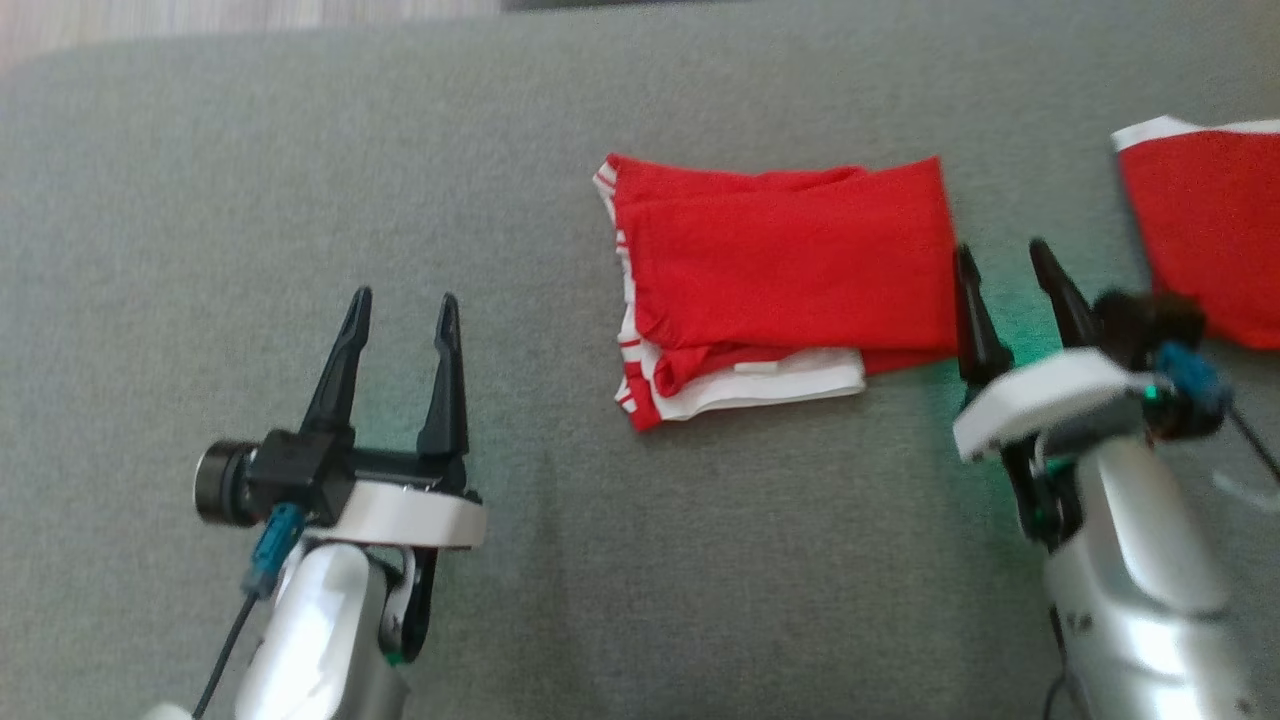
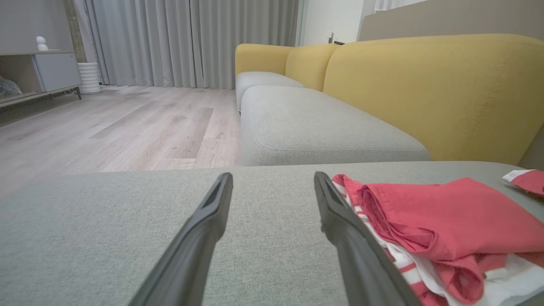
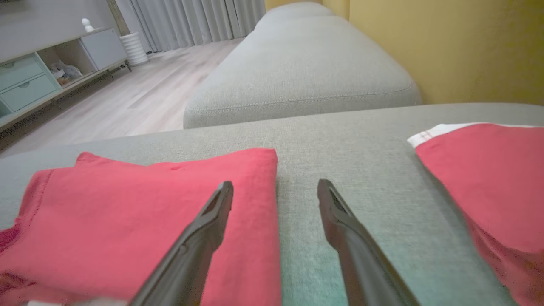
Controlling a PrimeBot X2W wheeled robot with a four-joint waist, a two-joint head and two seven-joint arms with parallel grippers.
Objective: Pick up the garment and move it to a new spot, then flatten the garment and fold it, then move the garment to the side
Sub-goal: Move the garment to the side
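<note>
Garment: the red garment (image 1: pixel 780 270), trimmed in white stripes, lay folded into a rough rectangle on the grey cushion (image 1: pixel 250 150), near the middle of the head view. A white layer showed under its near edge.
Left claw: the left gripper (image 1: pixel 405 300) stood wide open and held nothing. It was low over the cushion and well to the left of the garment, with its fingers pointing away from the robot.
Right claw: the right gripper (image 1: pixel 1002 250) was also spread wide and empty, just beside the garment's right edge. Its left finger was at that edge; contact could not be told.
Other cloth: a second red cloth (image 1: pixel 1210 240) with a white band lay flat further right, apart from the garment, with the right gripper between the two.
Background: the left wrist view showed a yellow sofa back (image 2: pixel 425 93), a wooden floor (image 2: pixel 127 123) and grey curtains (image 2: pixel 191 38).
</note>
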